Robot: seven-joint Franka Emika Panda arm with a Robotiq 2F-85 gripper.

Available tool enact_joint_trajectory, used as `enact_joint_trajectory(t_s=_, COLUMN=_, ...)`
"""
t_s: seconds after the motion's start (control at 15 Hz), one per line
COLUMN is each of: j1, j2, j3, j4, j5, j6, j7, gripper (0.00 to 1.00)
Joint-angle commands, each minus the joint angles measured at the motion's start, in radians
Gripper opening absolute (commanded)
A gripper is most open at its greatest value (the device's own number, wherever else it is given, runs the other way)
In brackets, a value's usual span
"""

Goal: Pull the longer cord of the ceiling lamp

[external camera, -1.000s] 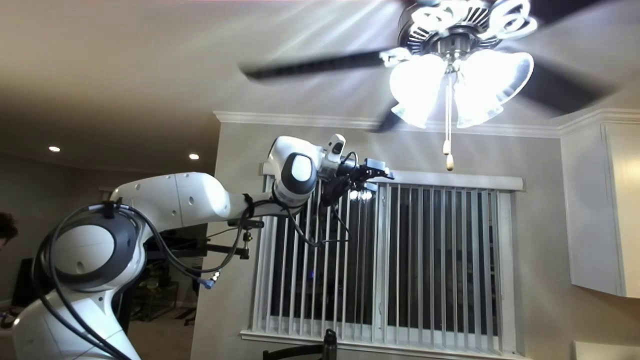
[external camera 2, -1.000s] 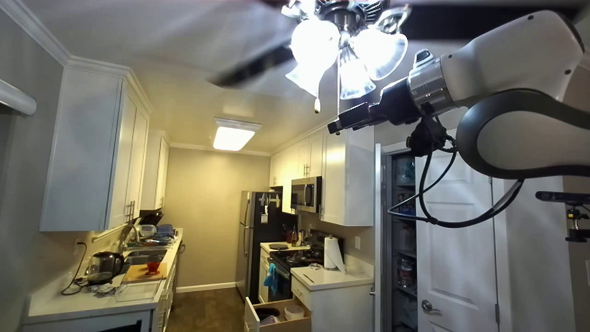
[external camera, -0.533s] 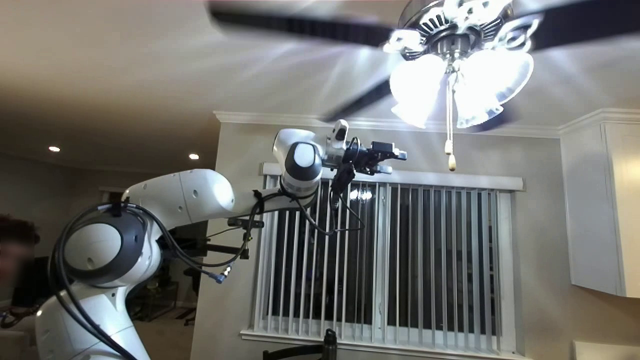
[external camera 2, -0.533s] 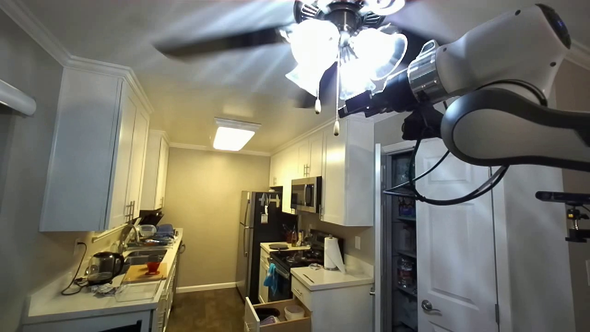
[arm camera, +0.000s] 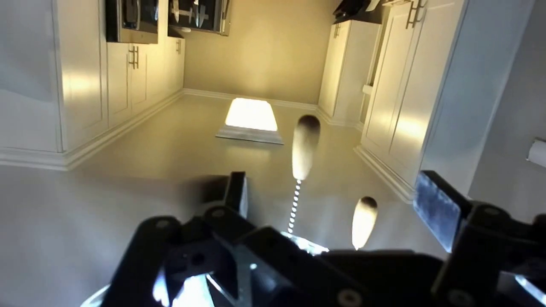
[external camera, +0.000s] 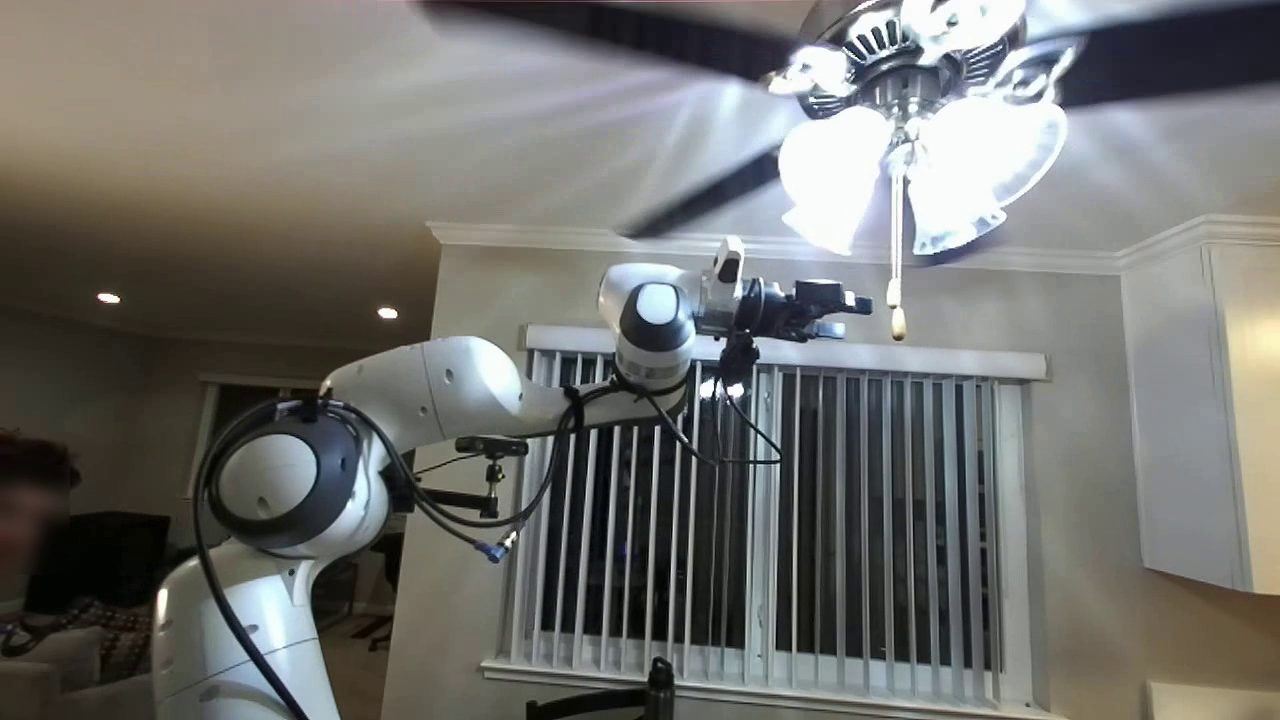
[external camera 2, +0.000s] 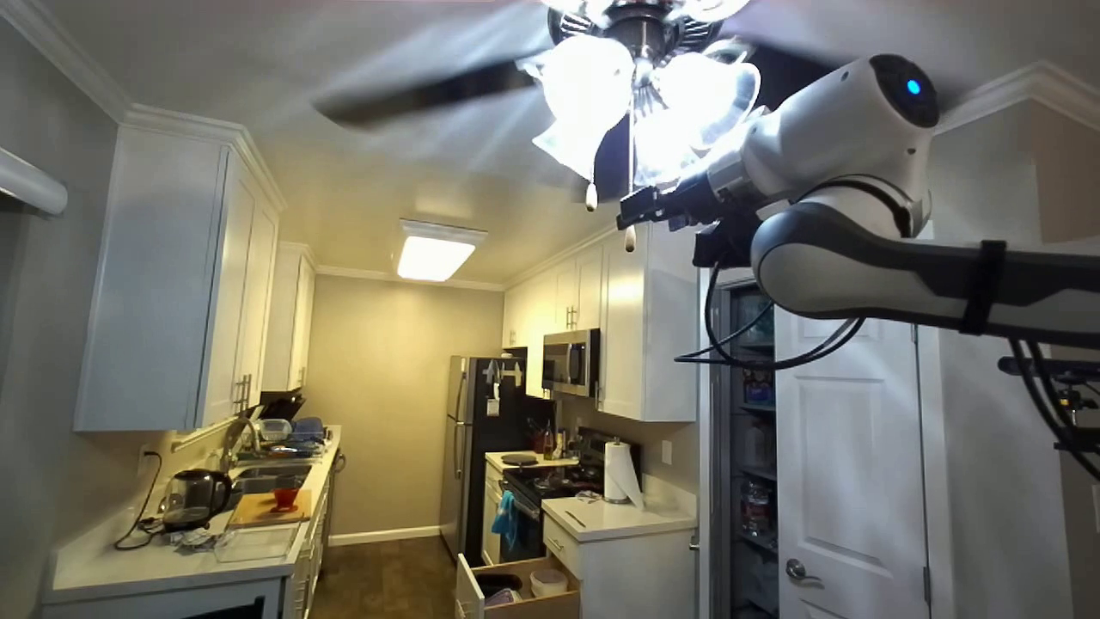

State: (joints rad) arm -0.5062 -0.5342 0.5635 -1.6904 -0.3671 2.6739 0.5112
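The ceiling lamp [external camera: 840, 175] [external camera 2: 589, 82] is lit in both exterior views. The longer cord [external camera 2: 631, 146] hangs from it, its pale weight [external camera: 899, 323] [external camera 2: 630, 239] lowest. The shorter cord's weight [external camera: 893, 293] [external camera 2: 591, 197] hangs higher. My gripper [external camera: 850, 316] [external camera 2: 638, 208] is open and level with the weights, just left of them in an exterior view. In the wrist view, the longer cord's beaded chain [arm camera: 294, 204] and weight [arm camera: 306, 147] show between the spread fingers of the gripper [arm camera: 339, 202], nearer the left finger. The shorter cord's weight [arm camera: 364, 222] shows right of it. Neither is gripped.
Blurred dark fan blades [external camera: 700, 190] [external camera 2: 430, 94] are above the gripper. Glass shades [external camera 2: 705, 94] hang close to the wrist. A window with vertical blinds [external camera: 780, 520] and a white cabinet [external camera: 1190, 420] are behind. A loose cable loop [external camera: 740, 455] hangs below the wrist.
The gripper has moved right toward the cords in an exterior view, and the arm has reached further into view in both. It also rose at first. The fan blades have changed position.
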Motion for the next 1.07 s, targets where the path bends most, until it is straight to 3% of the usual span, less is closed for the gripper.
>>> enact_joint_trajectory(t_s=0.0, j1=-0.025, j2=0.055, j3=0.020, j4=0.038, j5=-0.054, j6=-0.018, j7=0.088, gripper=1.00)
enact_joint_trajectory(t_s=0.33, j1=-0.005, j2=0.090, j3=0.018, j4=0.067, j5=-0.073, j6=-0.011, j7=0.122, gripper=1.00)
enact_joint_trajectory(t_s=0.87, j1=-0.025, j2=0.168, j3=0.042, j4=0.138, j5=-0.214, j6=-0.019, j7=0.238, gripper=1.00)
enact_joint_trajectory(t_s=0.93, j1=-0.067, j2=0.171, j3=0.073, j4=0.148, j5=-0.198, j6=-0.016, j7=0.232, gripper=1.00)
enact_joint_trajectory(t_s=1.0, j1=-0.070, j2=0.180, j3=0.078, j4=0.155, j5=-0.205, j6=-0.016, j7=0.239, gripper=0.85)
